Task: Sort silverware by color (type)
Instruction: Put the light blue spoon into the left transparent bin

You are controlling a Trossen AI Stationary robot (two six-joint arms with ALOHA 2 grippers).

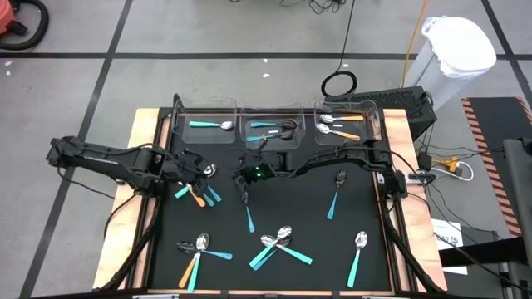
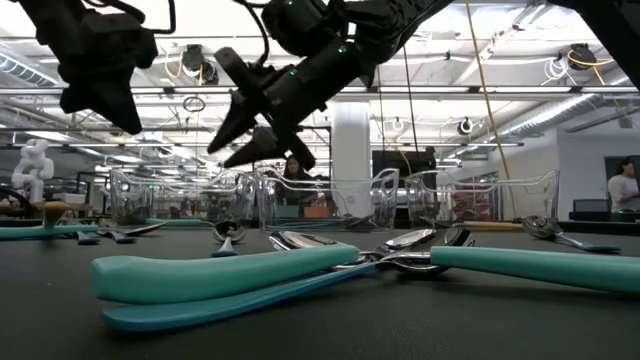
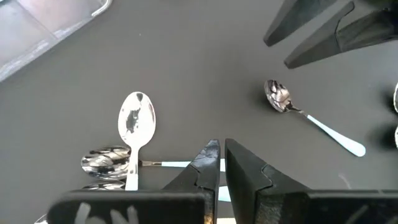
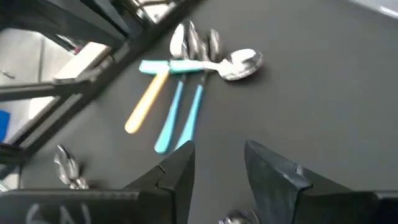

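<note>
Left gripper [image 1: 197, 171]: over the mat's left side, above a cluster of spoons; fingers [image 3: 205, 168] nearly closed, nothing between them
Right gripper [image 1: 243, 189]: above the mat centre-left, raised clear of the surface; fingers [image 4: 177, 168] spread apart, empty
Silverware [image 1: 278, 242]: scattered on the black mat [image 1: 307, 208] in small groups
Bins [image 1: 274, 124]: three clear trays at the far edge, each holding one or more utensils

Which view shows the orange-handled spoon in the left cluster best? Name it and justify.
The right wrist view: the orange-handled spoon lies partly under a teal-handled one, most of its length shown beside two blue-handled spoons. The high view shows it small, partly under the left gripper. The left wrist view hides its handle; the low view cannot single it out.
</note>
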